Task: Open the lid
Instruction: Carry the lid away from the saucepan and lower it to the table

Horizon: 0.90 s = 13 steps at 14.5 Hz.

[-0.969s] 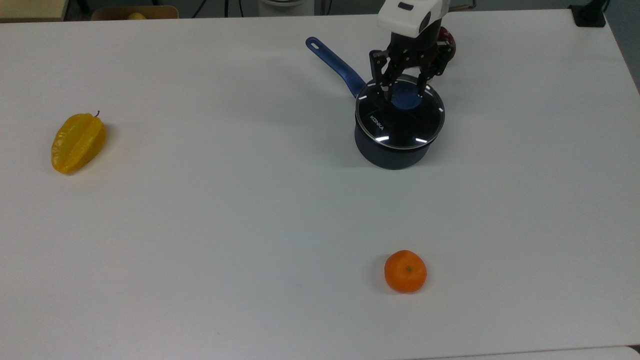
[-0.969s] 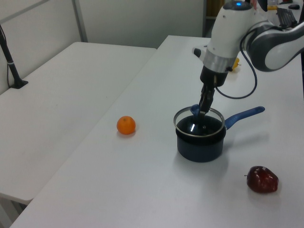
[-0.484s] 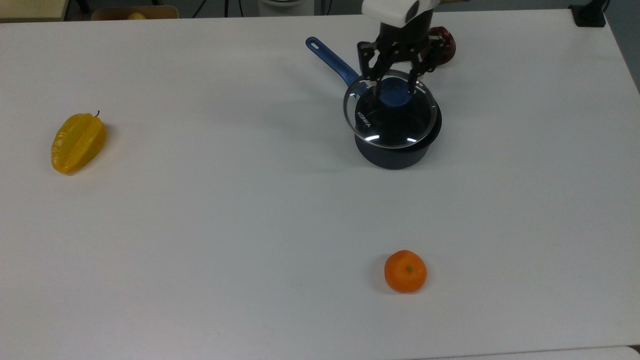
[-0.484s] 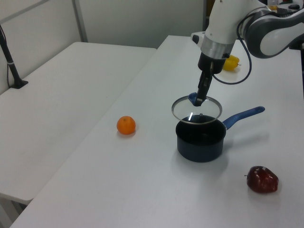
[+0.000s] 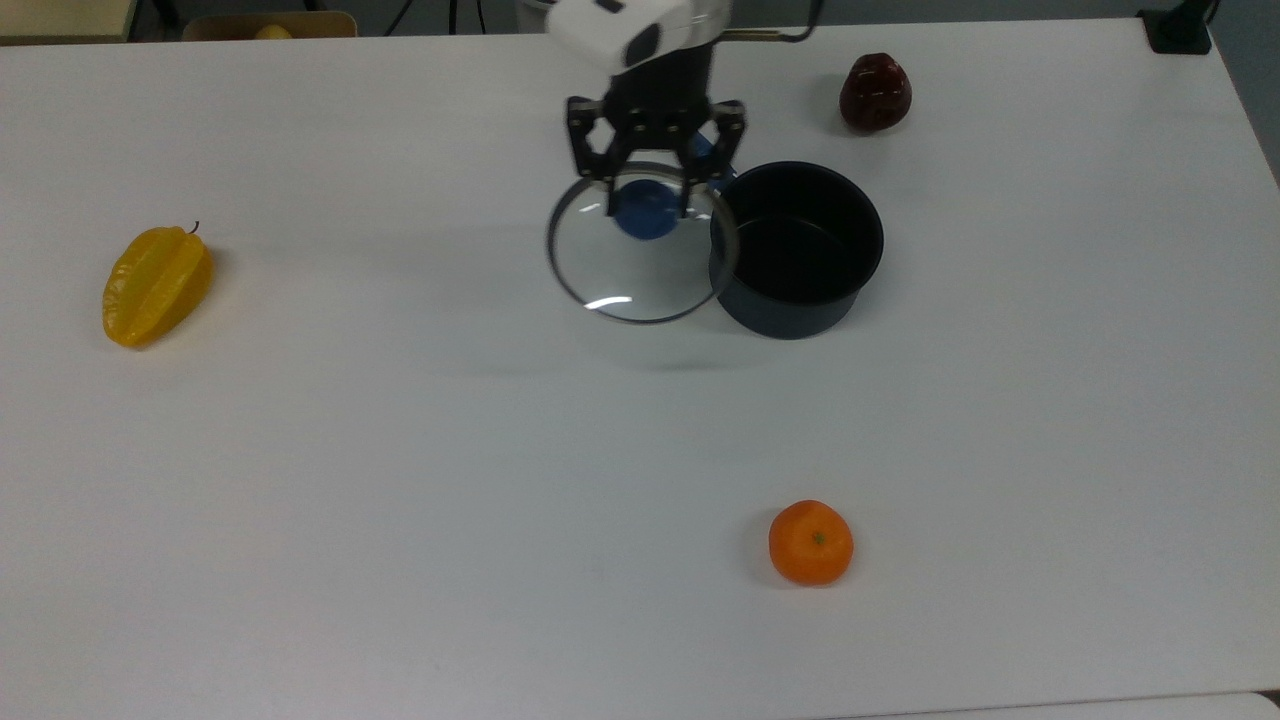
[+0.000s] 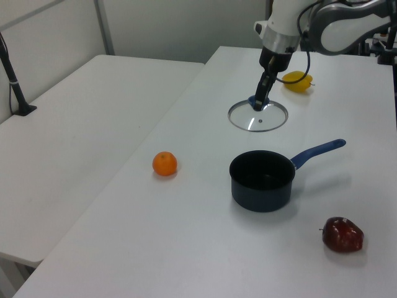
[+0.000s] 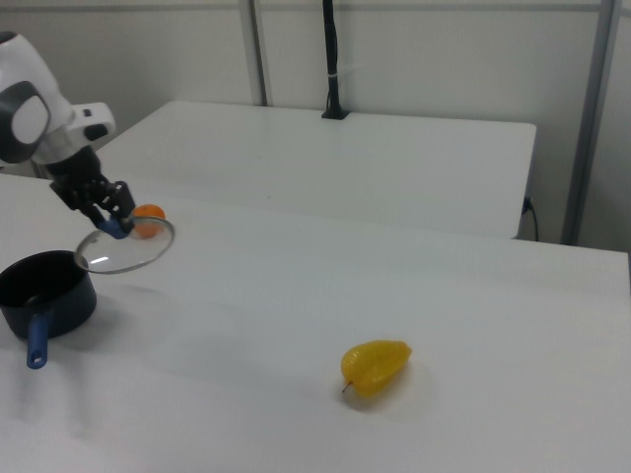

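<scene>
The arm has swung toward the top view's left, carrying the lid (image 5: 640, 252) clear of the saucepan (image 5: 797, 250), which half a second ago it still overlapped. The gripper (image 5: 647, 208) is clamped on the lid's blue knob (image 5: 645, 212), the glass disc hanging below the jaws above the table (image 5: 400, 450). The pan stands uncovered at the jaws' right in the top view, unmoved.

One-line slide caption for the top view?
Gripper holds the glass lid by its blue knob, clear of the open saucepan.
</scene>
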Available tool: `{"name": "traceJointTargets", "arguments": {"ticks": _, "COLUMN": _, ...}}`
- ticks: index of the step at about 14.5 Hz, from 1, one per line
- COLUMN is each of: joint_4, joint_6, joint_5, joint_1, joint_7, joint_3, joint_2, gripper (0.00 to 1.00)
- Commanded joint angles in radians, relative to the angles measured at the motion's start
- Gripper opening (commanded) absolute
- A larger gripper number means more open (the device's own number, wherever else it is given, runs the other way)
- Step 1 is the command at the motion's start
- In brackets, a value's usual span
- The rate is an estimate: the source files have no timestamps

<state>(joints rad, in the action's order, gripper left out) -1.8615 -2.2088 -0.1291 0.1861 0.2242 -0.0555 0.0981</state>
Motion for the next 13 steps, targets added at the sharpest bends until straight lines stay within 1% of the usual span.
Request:
{"name": "traceJointTargets", "arguments": {"ticks": 1, "joint_4": 0.008, "joint_6": 0.026, "joint_5": 0.014, "joint_1": -0.059, "joint_7": -0.100, "joint_3": 0.023, "joint_2": -0.005, "gripper": 0.39}}
{"name": "traceJointTargets", "arguments": {"ticks": 5, "joint_4": 0.004, "joint_6": 0.015, "joint_5": 0.016, "joint_1": -0.143, "joint_7": -0.143, "joint_3": 0.023, "joint_2": 0.008, "gripper": 0.39}}
{"name": "traceJointTargets", "arguments": {"ticks": 8, "joint_4": 0.007, "joint_6": 0.005, "joint_5": 0.019, "joint_1": -0.191, "joint_7": -0.158, "joint_3": 0.022, "joint_2": 0.047, "gripper": 0.39}}
{"name": "traceJointTargets", "arguments": {"ticks": 10, "joint_4": 0.001, "joint_6": -0.050, "joint_5": 0.020, "joint_1": -0.200, "joint_7": -0.160, "joint_3": 0.023, "joint_2": 0.060, "gripper": 0.39}}
{"name": "traceJointTargets", "arguments": {"ticks": 13, "joint_4": -0.001, "joint_6": -0.066, "joint_5": 0.020, "joint_1": -0.206, "joint_7": -0.160, "joint_3": 0.022, "joint_2": 0.084, "gripper": 0.39}}
